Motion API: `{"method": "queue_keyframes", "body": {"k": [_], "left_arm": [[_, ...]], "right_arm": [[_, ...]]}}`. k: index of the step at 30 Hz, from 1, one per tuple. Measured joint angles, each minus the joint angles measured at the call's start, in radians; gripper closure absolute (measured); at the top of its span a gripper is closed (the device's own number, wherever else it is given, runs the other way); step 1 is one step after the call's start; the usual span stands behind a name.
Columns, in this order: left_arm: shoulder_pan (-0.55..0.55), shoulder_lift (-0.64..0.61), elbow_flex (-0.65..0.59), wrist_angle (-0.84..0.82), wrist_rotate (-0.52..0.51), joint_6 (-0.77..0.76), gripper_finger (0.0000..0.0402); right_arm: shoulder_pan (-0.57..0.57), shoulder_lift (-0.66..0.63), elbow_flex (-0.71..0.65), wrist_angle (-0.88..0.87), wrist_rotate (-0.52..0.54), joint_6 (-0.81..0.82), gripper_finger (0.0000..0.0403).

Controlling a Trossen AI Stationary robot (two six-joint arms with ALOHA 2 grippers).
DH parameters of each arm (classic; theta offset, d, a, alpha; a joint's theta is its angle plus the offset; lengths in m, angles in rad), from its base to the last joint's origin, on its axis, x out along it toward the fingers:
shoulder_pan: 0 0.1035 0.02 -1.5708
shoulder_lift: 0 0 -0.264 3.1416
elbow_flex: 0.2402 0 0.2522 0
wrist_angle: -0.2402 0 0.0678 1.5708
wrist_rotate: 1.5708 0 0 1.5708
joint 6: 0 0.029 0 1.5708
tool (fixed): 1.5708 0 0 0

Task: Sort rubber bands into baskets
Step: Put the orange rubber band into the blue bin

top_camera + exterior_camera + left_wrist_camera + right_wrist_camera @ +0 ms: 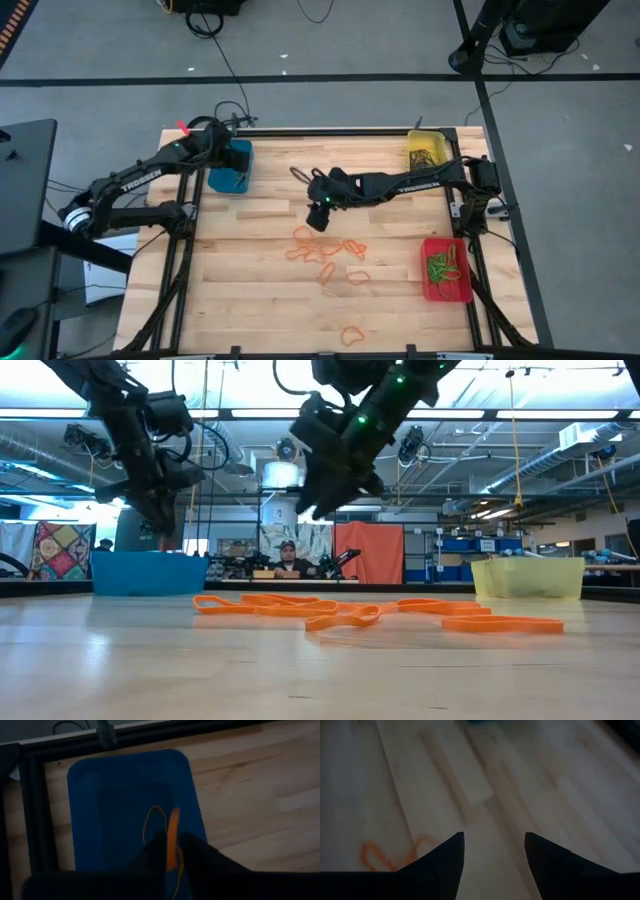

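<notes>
Left gripper [172, 851] over blue basket [100, 810], pinching thin orange band [173, 837]; band's lower end hidden between fingers. Right gripper [494, 851] spread, empty, above plank table [260, 300]; loose orange loops [325, 255] mid-table.

left gripper [172, 851] pinched, right gripper [494, 851] spread

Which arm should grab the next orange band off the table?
Right, probably. Its pincer hangs open just beside the loose orange bands mid-table. The left pincer is over the blue basket with an orange band between its fingers.
</notes>
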Motion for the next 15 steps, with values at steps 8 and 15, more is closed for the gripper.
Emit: {"method": "queue_keyframes", "body": {"k": [8,15], "left_arm": [[0.035,0.123,0.0,-0.007,-0.028,-0.054,0.02],[-0.031,0.118,0.0,0.106,0.097,-0.133,0.0173]], "right_arm": [[0.067,-0.001,-0.076,-0.177,0.033,0.028,0.0185],[0.13,-0.004,-0.181,-0.338,-0.028,0.02,0.0203]]}}
